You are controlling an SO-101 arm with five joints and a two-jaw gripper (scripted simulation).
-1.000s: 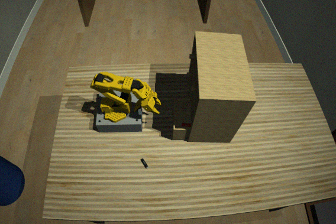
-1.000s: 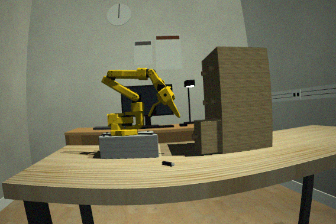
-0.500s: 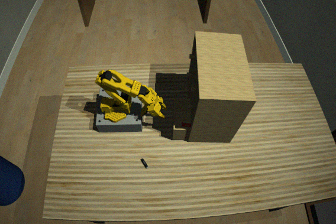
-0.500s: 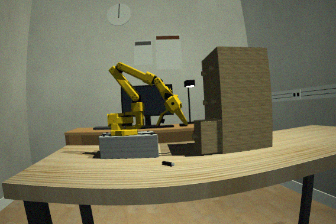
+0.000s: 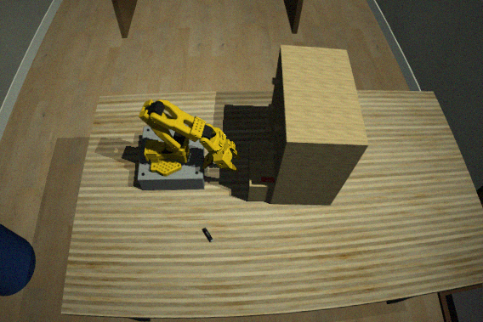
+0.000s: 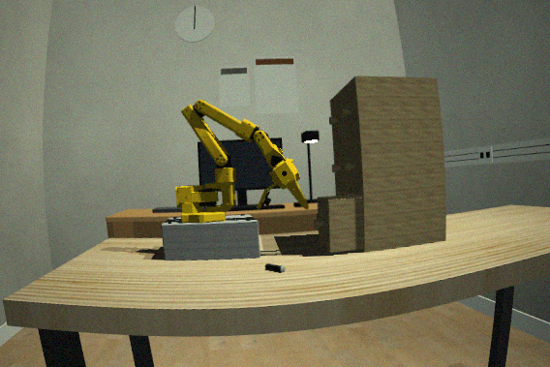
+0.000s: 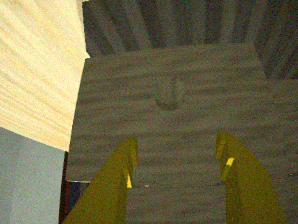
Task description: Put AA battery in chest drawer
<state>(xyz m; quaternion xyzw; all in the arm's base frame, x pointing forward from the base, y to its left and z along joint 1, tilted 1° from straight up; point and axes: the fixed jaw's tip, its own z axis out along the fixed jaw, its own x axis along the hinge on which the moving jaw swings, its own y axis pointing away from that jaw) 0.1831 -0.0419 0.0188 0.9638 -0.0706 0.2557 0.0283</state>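
Battery-work here starts with the biggest thing, the chest (image 5: 319,100), a tall wooden block standing on the tabletop (image 5: 340,249). One drawer of its bottom row (image 6: 339,226) is drawn partly out at the near corner — something red shows inside from above, too small to name. The yellow arm on its grey base (image 5: 146,181) leans toward the chest front, its pincer (image 5: 227,160) pointed down at a drawer face with a small knob (image 7: 170,91); the jaws stand apart and hold nothing. Smallest is the AA battery (image 5: 207,234), lying flat on the tabletop well apart from the pincer, nearer the front edge. I judge it light, rigid and smooth — a cylinder apt to roll or slip. Best taken across its middle, jaws square to its long axis.
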